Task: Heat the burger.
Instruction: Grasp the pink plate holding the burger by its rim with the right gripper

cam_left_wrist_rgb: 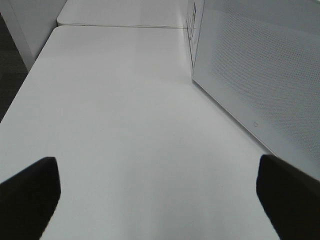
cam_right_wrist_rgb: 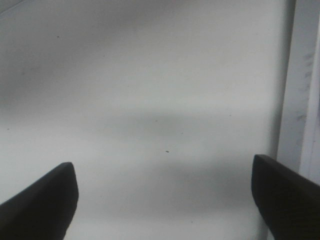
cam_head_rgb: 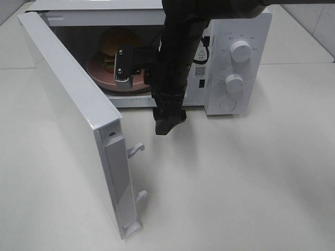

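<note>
The burger [cam_head_rgb: 119, 41], with a tan bun, rests on a round pink plate [cam_head_rgb: 99, 70] inside the open microwave [cam_head_rgb: 246, 31]. My right arm comes down from the top of the exterior view, partly covering the oven's opening. Its gripper [cam_head_rgb: 168, 123] hangs over the table just in front of the oven. In the right wrist view this gripper [cam_right_wrist_rgb: 162, 200] is open, with only a pale surface between its dark fingers [cam_right_wrist_rgb: 40, 200]. My left gripper [cam_left_wrist_rgb: 160, 200] is open over bare table beside the door's outer face and is out of the exterior view.
The microwave door [cam_head_rgb: 68, 104] swings out far to the left, with its latch hooks [cam_head_rgb: 135, 150] sticking out toward the middle. Two knobs [cam_head_rgb: 240, 50] and a round button [cam_head_rgb: 228, 104] sit on the control panel. White table [cam_head_rgb: 251, 178] lies in front and to the right.
</note>
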Controlling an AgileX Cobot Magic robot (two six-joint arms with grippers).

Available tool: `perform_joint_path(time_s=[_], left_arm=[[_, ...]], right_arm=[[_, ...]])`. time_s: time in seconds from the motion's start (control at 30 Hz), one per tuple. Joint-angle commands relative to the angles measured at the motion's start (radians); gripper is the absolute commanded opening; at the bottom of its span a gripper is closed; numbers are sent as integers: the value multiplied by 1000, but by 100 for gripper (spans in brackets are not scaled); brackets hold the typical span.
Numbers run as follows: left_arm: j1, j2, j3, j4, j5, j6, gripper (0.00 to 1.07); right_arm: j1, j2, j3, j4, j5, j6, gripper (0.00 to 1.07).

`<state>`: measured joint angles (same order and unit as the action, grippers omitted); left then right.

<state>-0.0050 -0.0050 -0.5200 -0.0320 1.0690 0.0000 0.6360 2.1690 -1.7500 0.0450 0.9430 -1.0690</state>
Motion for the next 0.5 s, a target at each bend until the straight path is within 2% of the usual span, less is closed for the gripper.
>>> perform_joint_path(time_s=[0.03, 0.1, 0.2, 0.37, 0.5], left_arm=[[2, -5, 3, -3, 3, 0, 101], [2, -5, 3, -3, 3, 0, 101], [2, -5, 3, -3, 3, 0, 101], [2, -5, 3, -3, 3, 0, 101], [2, -5, 3, -3, 3, 0, 101]], right_arm=[[4, 16, -20, 0, 13, -9, 91], [4, 56, -91, -1, 19, -9, 90], [4, 69, -112, -1, 23, -9, 89], [4, 135, -232, -1, 44, -9, 87], [4, 158, -277, -1, 44, -9, 85]])
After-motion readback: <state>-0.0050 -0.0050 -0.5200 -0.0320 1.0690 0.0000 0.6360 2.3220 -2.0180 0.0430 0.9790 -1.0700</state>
